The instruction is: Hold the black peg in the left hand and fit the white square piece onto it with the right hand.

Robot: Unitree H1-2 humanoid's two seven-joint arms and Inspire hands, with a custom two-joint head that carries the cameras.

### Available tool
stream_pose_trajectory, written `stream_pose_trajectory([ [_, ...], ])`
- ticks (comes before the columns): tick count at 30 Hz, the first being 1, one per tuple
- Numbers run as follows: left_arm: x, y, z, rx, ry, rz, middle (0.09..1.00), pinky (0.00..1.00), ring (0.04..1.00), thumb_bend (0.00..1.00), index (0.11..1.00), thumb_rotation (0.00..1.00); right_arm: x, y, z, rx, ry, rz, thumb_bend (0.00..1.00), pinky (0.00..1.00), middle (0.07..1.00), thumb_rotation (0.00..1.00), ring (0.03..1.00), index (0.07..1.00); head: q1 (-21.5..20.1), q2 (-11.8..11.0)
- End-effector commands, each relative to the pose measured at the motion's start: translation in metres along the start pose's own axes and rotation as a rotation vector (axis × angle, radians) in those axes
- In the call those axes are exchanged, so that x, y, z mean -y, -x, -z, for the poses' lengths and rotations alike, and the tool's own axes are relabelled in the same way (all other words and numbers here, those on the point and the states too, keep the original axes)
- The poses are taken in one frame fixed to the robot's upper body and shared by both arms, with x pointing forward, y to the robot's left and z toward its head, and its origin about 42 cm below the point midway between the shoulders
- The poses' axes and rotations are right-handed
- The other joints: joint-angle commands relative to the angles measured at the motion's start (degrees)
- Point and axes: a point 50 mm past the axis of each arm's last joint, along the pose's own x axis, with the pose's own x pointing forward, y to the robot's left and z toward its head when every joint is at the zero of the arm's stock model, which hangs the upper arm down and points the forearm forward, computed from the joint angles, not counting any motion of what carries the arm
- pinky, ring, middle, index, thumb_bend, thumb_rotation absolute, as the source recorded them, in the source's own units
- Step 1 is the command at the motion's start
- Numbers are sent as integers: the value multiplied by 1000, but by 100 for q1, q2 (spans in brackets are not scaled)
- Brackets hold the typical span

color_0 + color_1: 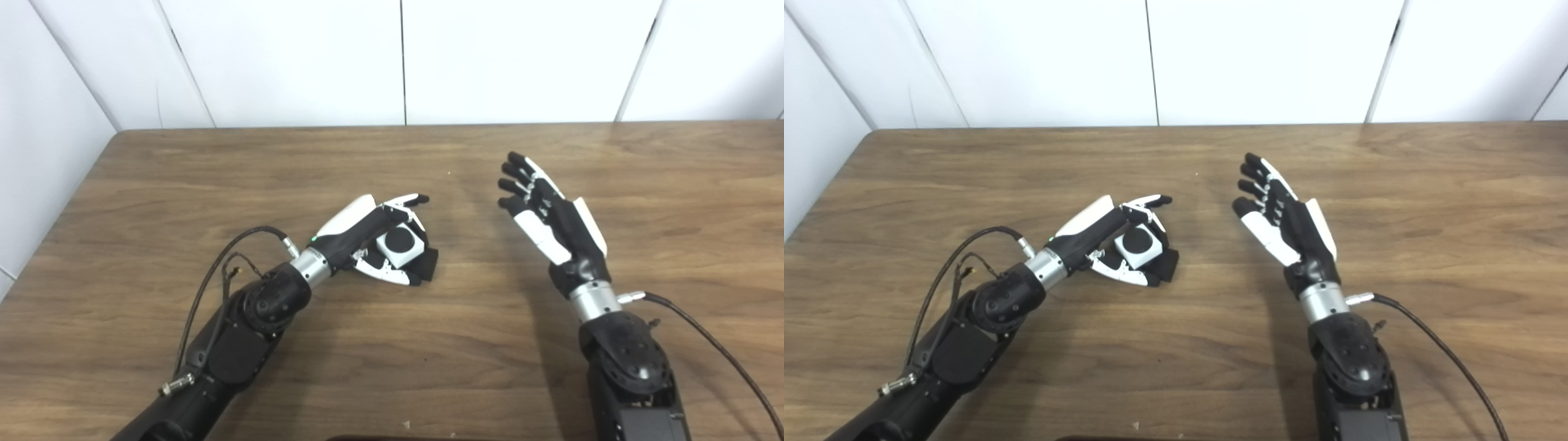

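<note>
My left hand (366,234) lies low over the wooden table, its fingers closed around the black peg (429,263). The white square piece (401,246) sits on the peg, and the peg's round black top (399,237) shows through the piece's middle. The piece also shows in the right eye view (1139,244). My right hand (551,214) is open and empty, fingers spread and pointing away from me. It stands to the right of the left hand, a clear gap apart from the peg and the piece.
The wooden table (392,367) reaches to white wall panels at the back and left. Cables run from both wrists, left (214,269) and right (704,331). A dark object's edge (392,438) shows at the bottom middle.
</note>
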Motion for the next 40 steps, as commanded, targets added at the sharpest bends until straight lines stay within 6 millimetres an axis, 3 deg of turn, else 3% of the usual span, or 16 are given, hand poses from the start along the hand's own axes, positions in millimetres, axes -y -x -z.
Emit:
stream_pose_trajectory([
  [1, 40, 42, 52, -256, 35, 190, 945, 862, 938, 522, 495, 64, -2, -3, -7, 73, -6, 3, 633, 833, 924, 703, 897, 928, -9, -3],
  [17, 39, 45, 54, -266, 24, 201, 947, 858, 936, 522, 497, 71, 2, -2, -5, 70, 47, 12, 631, 772, 897, 618, 863, 875, -10, 16],
  [18, 39, 45, 54, -266, 23, 202, 945, 852, 934, 743, 580, 118, 3, -2, -5, 74, 56, 14, 628, 768, 889, 615, 858, 871, -1, 17],
  [19, 39, 45, 54, -267, 22, 203, 944, 850, 933, 818, 608, 135, 3, -2, -6, 77, 62, 14, 627, 766, 884, 614, 856, 869, -1, 17],
  [22, 40, 45, 54, -270, 26, 204, 945, 858, 937, 889, 636, 152, 3, -2, -6, 75, 53, 10, 635, 757, 881, 603, 855, 865, 11, 22],
  [40, 42, 46, 53, -247, 42, 192, 938, 844, 923, 868, 647, 135, 2, -2, -5, 59, 66, 7, 684, 734, 875, 624, 852, 851, -9, -2],
])
